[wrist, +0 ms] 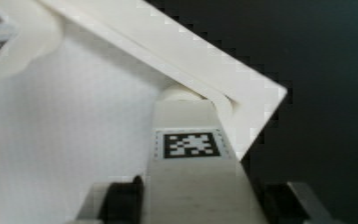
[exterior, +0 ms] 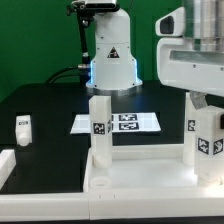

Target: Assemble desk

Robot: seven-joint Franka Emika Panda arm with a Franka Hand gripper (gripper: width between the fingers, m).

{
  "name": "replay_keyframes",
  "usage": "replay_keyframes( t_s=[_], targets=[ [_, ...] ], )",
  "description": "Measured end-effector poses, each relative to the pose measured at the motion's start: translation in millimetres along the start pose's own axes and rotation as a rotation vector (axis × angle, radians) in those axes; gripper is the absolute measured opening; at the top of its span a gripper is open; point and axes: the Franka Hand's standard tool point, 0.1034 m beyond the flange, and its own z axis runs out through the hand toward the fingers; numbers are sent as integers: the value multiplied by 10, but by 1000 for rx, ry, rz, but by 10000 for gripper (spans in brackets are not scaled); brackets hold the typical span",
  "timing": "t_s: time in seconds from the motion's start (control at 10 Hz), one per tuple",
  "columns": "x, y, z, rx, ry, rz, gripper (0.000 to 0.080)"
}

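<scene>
The white tabletop (exterior: 120,178) lies nearest, flat on the black table (exterior: 50,100); at its corner on the exterior view's right the right leg (exterior: 206,135) stands upright, tag facing out; the gripper (exterior: 203,106) is clenched on it from above, with fingers (wrist: 126,200) pressed to both sides in the wrist view; a second leg (exterior: 99,125) stands upright at the slab's left corner; a loose leg (exterior: 23,127) rests well apart on the left; beyond lies the marker board (exterior: 120,122); farthest stands the arm's base (exterior: 110,60).
</scene>
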Motion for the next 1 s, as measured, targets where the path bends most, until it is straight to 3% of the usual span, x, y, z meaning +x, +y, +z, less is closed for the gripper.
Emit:
replay_keyframes(
  t_s=[0.2,0.4,0.6,0.7,0.8,1.0],
  targets=[
    [-21,-11,-1,3,-5,176,284],
    [-20,-8,3,2,-5,151,284],
    [-22,6,14,-8,12,-101,570],
    [-21,10,20,-11,17,-300,570],
    [-17,4,12,-14,19,-432,632],
    [-8,7,13,-16,21,-538,646]
  ],
)
